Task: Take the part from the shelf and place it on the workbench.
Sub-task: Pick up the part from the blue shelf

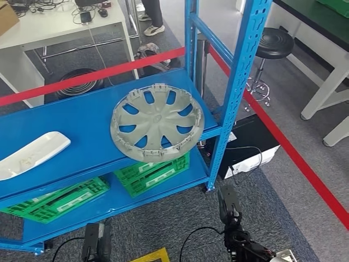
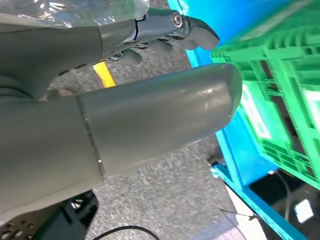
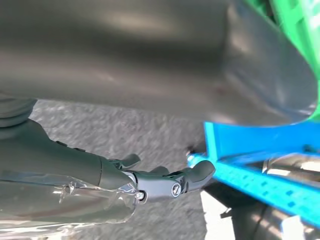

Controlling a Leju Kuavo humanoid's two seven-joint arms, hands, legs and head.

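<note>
The part to take is a grey plastic wheel cover, a hubcap lying flat on the upper board of the blue shelf, near the right upright. Its inner side faces up, with clips along the rim and blue showing through the openings. Its near edge seems to reach a little over the front edge of the board.

Both hands are low, in front of the lower board and well apart from the cover. In the head view the left hand and the right hand hang above the grey carpet. The left hand has its fingers stretched and apart and holds nothing; the right hand is the same, fingers straight, nothing between them.

I judge the cover to be light and rather stiff, but thin plastic, so it can bend or crack if it is squeezed hard. The surface looks smooth, maybe slippery. It is wide, so I think it is better to take it with two hands on opposite sides of the rim, or with fingers through an opening between the spokes. The overhanging near edge could give a place to get fingers under.

A white curved part lies at the left on the same board, and green crates stand below.
</note>
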